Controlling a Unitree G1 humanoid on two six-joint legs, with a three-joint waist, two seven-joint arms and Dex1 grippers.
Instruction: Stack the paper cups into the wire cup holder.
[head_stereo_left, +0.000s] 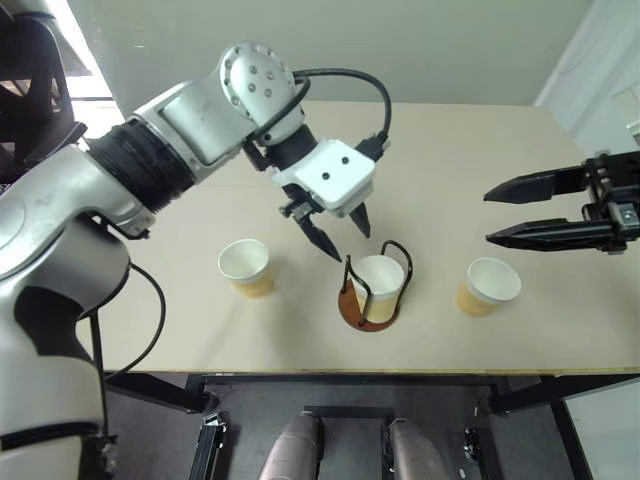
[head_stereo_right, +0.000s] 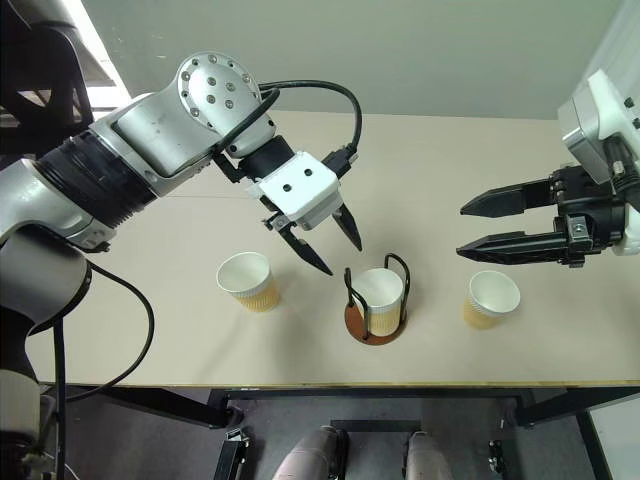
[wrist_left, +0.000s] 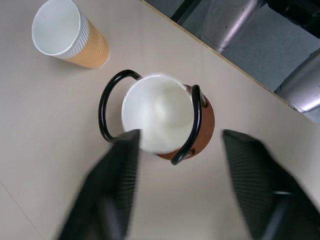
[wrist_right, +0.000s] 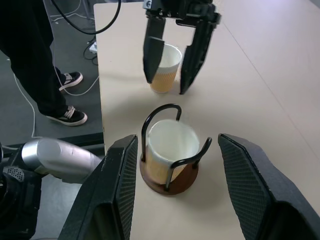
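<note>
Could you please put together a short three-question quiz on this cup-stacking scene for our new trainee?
1. How many paper cups stand on the table outside the wire cup holder?
2. True or false: the left gripper is shut on a cup.
3. Which gripper hangs nearest the holder: A left, B right?

Key:
1. Two: the cup on the left and the cup on the right; a third cup sits in the holder.
2. False; its jaws are open and empty.
3. A.
</note>
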